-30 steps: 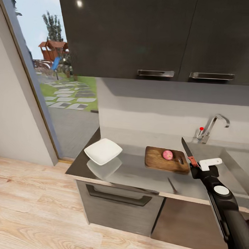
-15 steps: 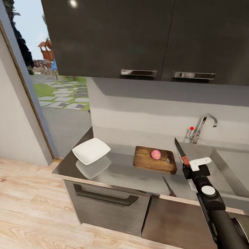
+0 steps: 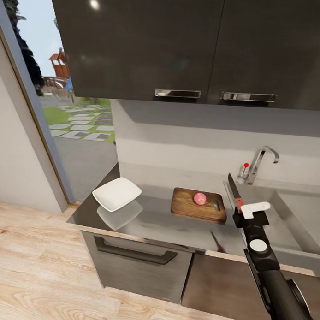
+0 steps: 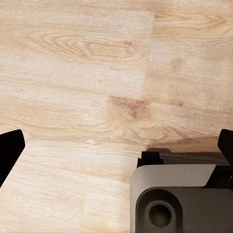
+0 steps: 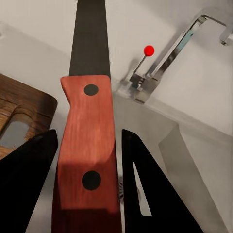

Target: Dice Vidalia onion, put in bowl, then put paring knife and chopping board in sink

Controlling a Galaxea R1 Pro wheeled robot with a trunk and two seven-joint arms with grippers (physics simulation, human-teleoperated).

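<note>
A small pinkish Vidalia onion (image 3: 200,198) lies on the dark wooden chopping board (image 3: 190,206), which rests on the grey countertop (image 3: 171,227). To the board's right my right gripper (image 3: 243,212) is shut on the paring knife (image 3: 232,190), blade pointing up and away above the counter. The right wrist view has the orange-red knife handle (image 5: 87,141) clamped between black fingers (image 5: 145,194), with a board corner (image 5: 19,109) beside it. The white bowl (image 3: 117,193) sits at the counter's left end. The sink (image 3: 299,215) lies to the right. My left gripper (image 4: 116,145) hangs open over the wooden floor.
The chrome tap (image 3: 260,162) with a red knob stands behind the sink, also seen as the tap (image 5: 170,53) past the blade. Dark wall cabinets (image 3: 182,45) hang above the counter. A glass door (image 3: 64,124) is at the left, and light wood floor (image 3: 36,275) lies in front.
The camera shifted, sliding the whole scene left in view. My right arm drew slightly inward and the knife now stands a little more upright. Onion, board and bowl keep their places.
</note>
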